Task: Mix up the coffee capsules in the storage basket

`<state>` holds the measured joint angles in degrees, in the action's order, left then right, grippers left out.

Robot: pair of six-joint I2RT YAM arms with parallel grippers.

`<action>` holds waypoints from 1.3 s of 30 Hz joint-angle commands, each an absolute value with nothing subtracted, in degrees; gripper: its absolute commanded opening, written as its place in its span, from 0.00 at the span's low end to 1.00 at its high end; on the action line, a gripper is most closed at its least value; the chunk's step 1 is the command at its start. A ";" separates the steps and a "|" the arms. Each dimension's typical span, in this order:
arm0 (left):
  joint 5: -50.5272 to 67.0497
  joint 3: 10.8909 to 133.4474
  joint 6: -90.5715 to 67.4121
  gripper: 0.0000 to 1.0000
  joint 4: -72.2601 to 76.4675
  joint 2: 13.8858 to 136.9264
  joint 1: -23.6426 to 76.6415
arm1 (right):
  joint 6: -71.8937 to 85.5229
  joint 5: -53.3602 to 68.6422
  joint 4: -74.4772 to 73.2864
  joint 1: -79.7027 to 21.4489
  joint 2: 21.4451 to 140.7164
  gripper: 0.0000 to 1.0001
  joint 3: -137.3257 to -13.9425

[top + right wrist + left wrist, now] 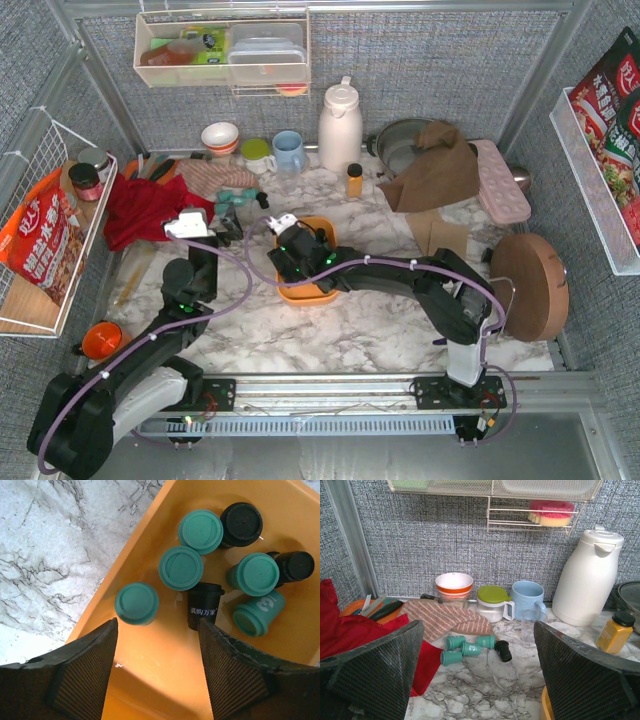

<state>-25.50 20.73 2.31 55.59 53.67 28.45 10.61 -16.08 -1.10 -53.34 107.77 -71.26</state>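
The orange storage basket point(308, 296) sits mid-table, mostly under my right gripper point(292, 250). In the right wrist view the basket's floor point(165, 680) holds several coffee capsules: teal ones point(181, 568) and black ones point(241, 524). One teal capsule point(136, 603) looks blurred, just beyond the left fingertip. My right gripper point(157, 670) is open over the basket with nothing between its fingers. My left gripper point(480, 680) stands wide open above bare marble. Ahead of it several teal capsules point(470, 648) and a black one point(503, 650) lie on the table.
A red cloth point(140, 210) and a striped cloth point(215, 178) lie left of the loose capsules. A white thermos point(340, 125), blue mug point(288, 150), amber bottle point(354, 180) and bowls line the back. A brown cloth point(440, 165) and a round wooden board point(530, 285) are at the right.
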 commanded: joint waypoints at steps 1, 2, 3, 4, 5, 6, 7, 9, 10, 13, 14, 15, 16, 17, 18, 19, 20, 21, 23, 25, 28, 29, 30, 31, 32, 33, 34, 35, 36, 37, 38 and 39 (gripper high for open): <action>-25.49 20.65 1.49 0.99 58.01 53.69 28.22 | 11.00 -16.85 -0.27 -53.44 105.74 0.70 -71.10; -25.49 20.65 1.54 0.99 58.01 53.71 28.18 | 10.99 -16.80 -0.26 -53.44 104.87 0.71 -70.89; -25.44 20.65 1.62 0.99 58.01 53.77 28.13 | 10.99 -16.77 -0.24 -53.39 103.88 0.71 -70.39; -25.41 20.65 1.66 0.99 58.01 53.79 28.13 | 10.92 -16.93 -0.04 -53.43 102.73 0.72 -69.87; -25.40 20.65 1.75 0.99 58.01 53.85 28.13 | 10.71 -17.27 0.20 -53.44 101.42 0.72 -69.19; -25.40 20.65 1.82 0.99 58.01 54.02 28.08 | 10.50 -17.69 0.32 -53.39 100.09 0.72 -68.51; -25.40 20.65 1.84 0.99 58.01 54.17 28.04 | 10.13 -18.37 0.42 -53.36 98.78 0.73 -67.95; -25.33 20.70 1.85 0.99 58.02 54.69 28.04 | 8.90 -19.68 0.33 -53.35 96.27 0.73 -66.90; -25.30 20.74 1.85 0.99 57.97 55.01 27.99 | 8.21 -20.65 0.16 -53.35 94.98 0.74 -66.43; -25.17 21.06 1.48 0.99 57.63 56.22 27.89 | 5.98 -24.43 0.00 -53.22 91.40 0.76 -64.87; -24.95 21.23 1.11 0.99 57.47 56.87 27.80 | 5.25 -25.70 0.00 -53.23 90.15 0.77 -64.36; -24.96 21.45 0.48 0.99 57.15 57.39 27.78 | 4.52 -26.90 -0.04 -53.26 88.81 0.78 -63.71; -25.15 21.83 -0.41 0.99 56.45 58.10 27.70 | 3.92 -28.09 0.10 -53.18 87.45 0.78 -62.93; -25.40 22.37 -1.62 0.99 55.46 58.74 27.65 | 3.38 -29.32 0.43 -53.18 86.02 0.79 -62.20; -25.69 23.06 -2.77 0.99 54.02 59.51 27.62 | 2.71 -30.31 0.97 -53.10 84.49 0.79 -61.26; -25.86 23.95 -3.76 0.99 52.36 60.22 27.46 | 2.01 -31.19 1.58 -53.02 83.12 0.80 -60.30; -25.80 24.85 -4.52 0.99 50.52 61.01 27.31 | 1.12 -31.94 2.35 -52.92 81.71 0.80 -59.38; -25.62 26.00 -5.29 0.99 48.32 62.21 27.12 | 0.01 -32.47 3.25 -52.77 80.49 0.81 -58.29; -25.66 28.56 -7.68 0.99 43.56 64.19 26.51 | -2.28 -34.03 4.98 -52.37 78.60 0.91 -55.89; -25.21 31.52 -10.69 0.99 38.14 66.44 25.55 | -4.13 -36.70 6.03 -51.85 77.80 0.99 -53.89; -22.85 36.20 -12.42 0.99 31.44 70.42 23.52 | -4.47 -37.88 5.16 -50.53 76.42 0.99 -52.71; -22.25 37.61 -13.46 0.99 29.63 71.97 22.45 | -4.27 -37.55 5.09 -50.08 75.85 0.99 -52.09; -21.82 39.18 -15.59 0.99 27.40 73.50 21.33 | -3.94 -37.02 5.10 -49.51 75.17 0.99 -51.46; -21.72 41.13 -18.12 0.99 24.38 75.34 20.07 | -3.77 -36.41 5.32 -49.10 74.45 0.99 -50.77; -21.57 43.49 -20.71 0.99 21.37 77.41 18.94 | -3.67 -35.79 5.59 -48.72 73.84 0.99 -50.04; -21.46 45.73 -22.36 0.99 18.13 79.43 18.20 | -3.69 -35.55 5.88 -48.29 73.12 0.99 -49.22; -21.37 48.35 -23.05 0.99 14.27 81.75 17.78 | -3.69 -35.22 6.21 -47.87 72.55 0.99 -48.35; -21.24 50.82 -22.95 0.99 12.04 83.82 17.68 | -3.69 -34.67 6.47 -47.41 71.91 0.99 -47.55; -20.74 53.00 -22.73 0.99 10.04 86.18 17.62 | -3.50 -34.18 7.03 -46.93 71.26 0.99 -46.55; -19.61 55.26 -22.68 0.99 8.41 88.50 17.64 | -3.18 -33.75 7.67 -46.47 70.67 0.99 -45.60; -18.24 57.37 -22.80 0.99 6.73 90.67 17.66 | -2.68 -33.28 8.26 -46.02 70.14 0.99 -44.75; -17.08 59.99 -22.98 0.99 4.62 93.26 17.67 | -2.21 -32.76 8.49 -45.64 69.64 0.99 -44.07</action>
